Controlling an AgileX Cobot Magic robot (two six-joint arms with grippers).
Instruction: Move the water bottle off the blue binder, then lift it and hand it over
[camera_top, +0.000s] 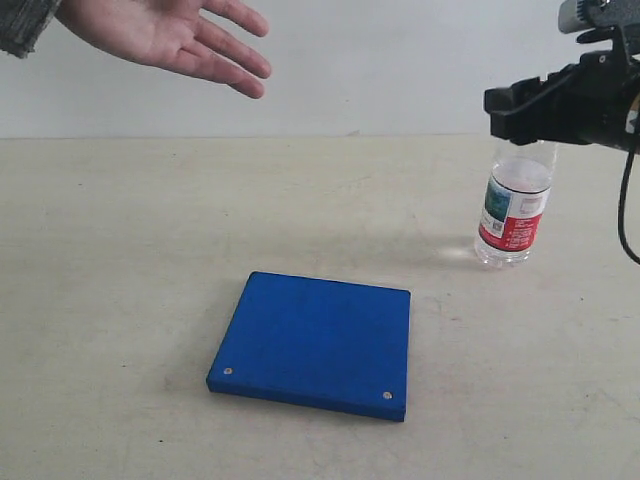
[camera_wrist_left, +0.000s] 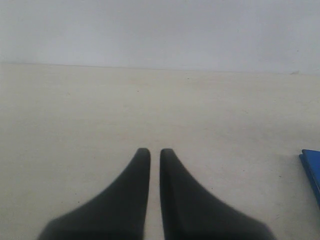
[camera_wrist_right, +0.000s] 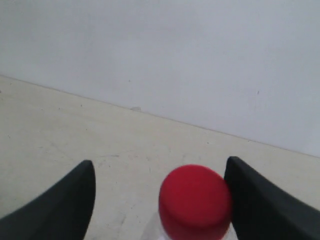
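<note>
The water bottle (camera_top: 515, 215) stands upright on the table, to the right of and behind the blue binder (camera_top: 315, 343), not touching it. My right gripper (camera_top: 520, 105) hovers at the bottle's top and hides the cap in the exterior view. In the right wrist view that gripper (camera_wrist_right: 160, 165) is open, and the red cap (camera_wrist_right: 195, 200) sits between its fingers, close against one of them. My left gripper (camera_wrist_left: 155, 151) is shut on nothing, well above bare table, with a corner of the binder (camera_wrist_left: 312, 167) off to one side. It does not show in the exterior view.
A person's open hand (camera_top: 180, 35) reaches in palm-up at the upper left, above the back of the beige table (camera_top: 120, 300). A pale wall runs behind the table. A black cable (camera_top: 625, 210) hangs from the right arm.
</note>
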